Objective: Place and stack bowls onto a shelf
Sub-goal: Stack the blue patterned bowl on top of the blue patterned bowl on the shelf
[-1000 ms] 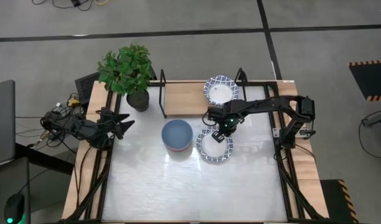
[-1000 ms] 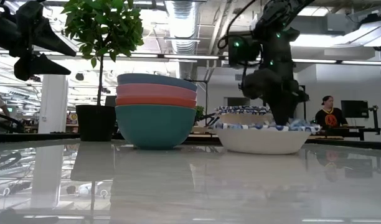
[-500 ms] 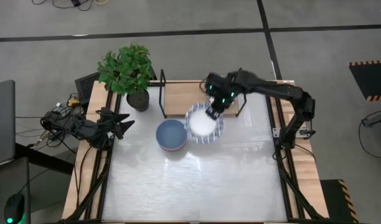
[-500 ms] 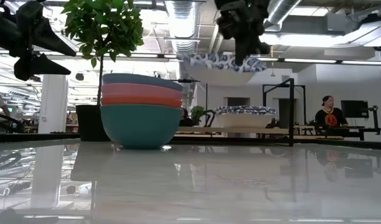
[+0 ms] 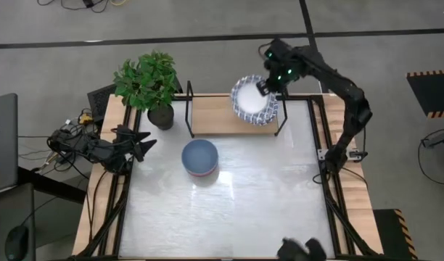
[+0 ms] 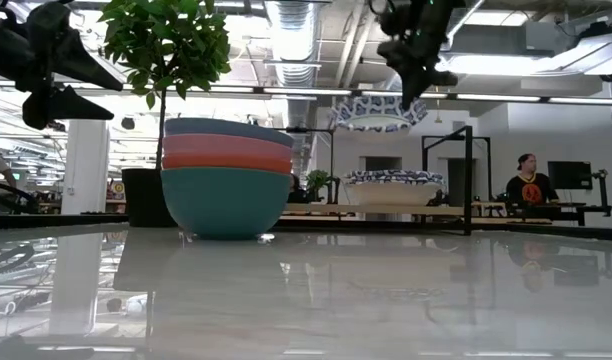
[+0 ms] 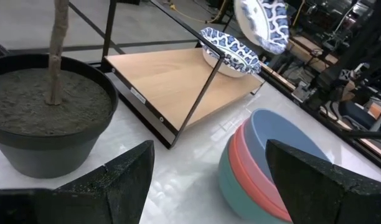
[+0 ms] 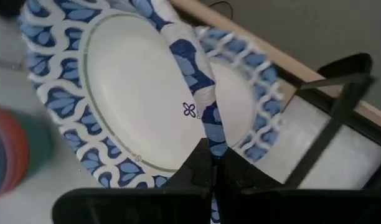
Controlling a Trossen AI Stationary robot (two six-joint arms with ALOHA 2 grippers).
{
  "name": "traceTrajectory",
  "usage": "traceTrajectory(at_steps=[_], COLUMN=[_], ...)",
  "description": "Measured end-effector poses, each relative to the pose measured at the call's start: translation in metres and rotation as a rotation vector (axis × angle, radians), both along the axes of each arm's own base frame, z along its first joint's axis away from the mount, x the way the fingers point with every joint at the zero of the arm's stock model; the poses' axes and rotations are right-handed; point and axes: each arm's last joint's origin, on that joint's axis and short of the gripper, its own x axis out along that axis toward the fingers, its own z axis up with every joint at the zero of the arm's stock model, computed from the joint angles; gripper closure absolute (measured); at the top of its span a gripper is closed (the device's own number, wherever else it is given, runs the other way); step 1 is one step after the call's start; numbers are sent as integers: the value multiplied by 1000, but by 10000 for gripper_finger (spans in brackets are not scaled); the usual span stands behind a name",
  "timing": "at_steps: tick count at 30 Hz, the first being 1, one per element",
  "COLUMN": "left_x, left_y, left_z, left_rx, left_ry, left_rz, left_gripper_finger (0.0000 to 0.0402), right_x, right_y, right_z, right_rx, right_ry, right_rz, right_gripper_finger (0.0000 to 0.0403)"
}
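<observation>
Clamped together on the rim of a white bowl with a blue patterned rim (image 5: 249, 100), the jaws of the right gripper (image 5: 264, 87) hold that bowl in the air above the right end of the shelf (image 5: 215, 116). A second patterned bowl (image 6: 390, 189) already sits on the plank there, and the carried bowl (image 6: 376, 115) hangs well above it, nearly over it and slightly to its left. From the right wrist view the held bowl (image 8: 125, 99) overlaps the resting one (image 8: 246, 106) without covering it squarely, so the coming lowering is judged to turn on centring one over the other. The stack of blue, red and teal bowls (image 5: 200, 157) is left on the tabletop, nearer the left gripper (image 5: 138, 145), which waits at the left edge with its fingers (image 7: 122, 180) spread apart and holding nothing.
</observation>
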Motion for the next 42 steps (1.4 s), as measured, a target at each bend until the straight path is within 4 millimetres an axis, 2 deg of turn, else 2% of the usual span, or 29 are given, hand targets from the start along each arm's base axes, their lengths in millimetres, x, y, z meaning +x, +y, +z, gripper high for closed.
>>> traceTrajectory(at_steps=[5, 10, 15, 22, 28, 42], left_x=[-1, -1, -1, -1, 0, 0], left_y=[1, 1, 1, 1, 0, 0], left_z=[0, 0, 0, 0, 0, 0], left_rx=[13, 15, 16, 11, 2, 3], left_ry=[-5, -6, -6, -6, -3, -3], left_rz=[34, 42, 45, 37, 14, 15], left_gripper_finger=[109, 109, 109, 109, 109, 109], right_x=[-23, -35, -30, -11, -16, -16], right_y=[-30, -41, -51, -60, -62, -68], right_z=[2, 3, -12, -38, -55, -69], right_rx=[23, 40, 90, 151, 227, 269], right_ry=[-112, -142, -111, -55, 88, 145], right_rz=[-80, -129, -137, -100, -134, -149], right_gripper_finger=[382, 382, 382, 382, 382, 377])
